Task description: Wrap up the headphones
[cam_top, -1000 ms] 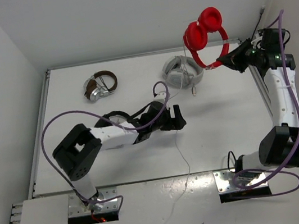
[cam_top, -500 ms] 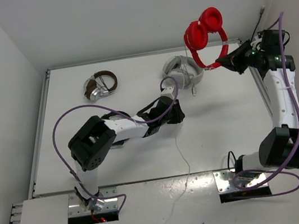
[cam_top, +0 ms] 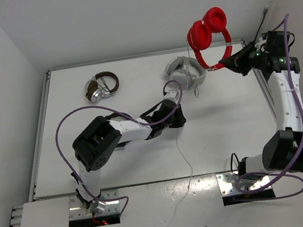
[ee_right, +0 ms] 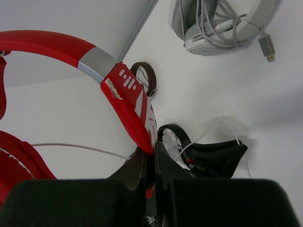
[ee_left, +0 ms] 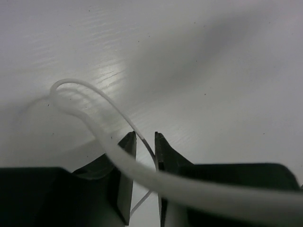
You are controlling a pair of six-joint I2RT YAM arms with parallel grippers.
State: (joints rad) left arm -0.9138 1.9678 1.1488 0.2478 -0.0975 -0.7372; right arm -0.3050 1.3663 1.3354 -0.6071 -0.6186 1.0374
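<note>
Our right end effector (cam_top: 226, 62) clamps the headphones (cam_top: 200, 35) aloft over the far edge of the table (cam_top: 227, 119), our left end effector (ee_left: 145, 138) is closing around their cable (ee_left: 94, 131), and we risk it slipping out if tugged.

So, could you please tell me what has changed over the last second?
The left arm folded, its elbow swinging right, and the left pincer narrowed around the white cable; whether it grips is unclear. The right pincer still holds the red headphones aloft; the grey headphones and brown headphones have not moved.
</note>
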